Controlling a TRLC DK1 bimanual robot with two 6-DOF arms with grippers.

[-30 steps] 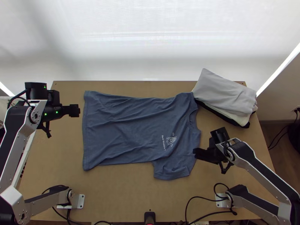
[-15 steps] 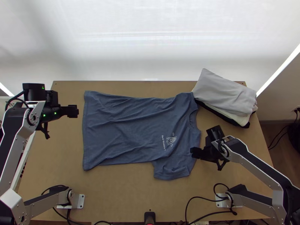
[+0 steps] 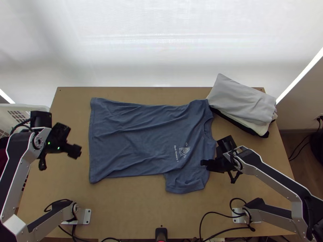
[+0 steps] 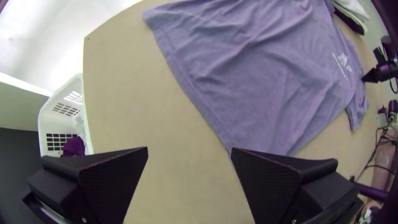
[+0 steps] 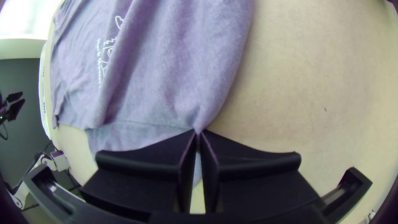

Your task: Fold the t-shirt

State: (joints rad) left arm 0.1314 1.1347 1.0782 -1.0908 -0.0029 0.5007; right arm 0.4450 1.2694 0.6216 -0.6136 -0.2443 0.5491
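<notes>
Bends left arm [image 3: 19, 171] at the elbow, lower left in the top view, then rises up the picture to left hand [image 3: 75, 151], angled right and slightly downward there. Spreads the left hand's flat black fingers [image 4: 112, 180] wide apart. Bends right arm [image 3: 272, 175] at lower right, slants up leftward, and points right hand [image 3: 205, 163] left, fingers [image 5: 248, 155] closed together at the tips.

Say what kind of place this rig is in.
Probably a robot test bench set up for laundry folding, in a room: a spread blue t-shirt, a stack of folded cloth and a white laundry basket beside the wooden table.
</notes>
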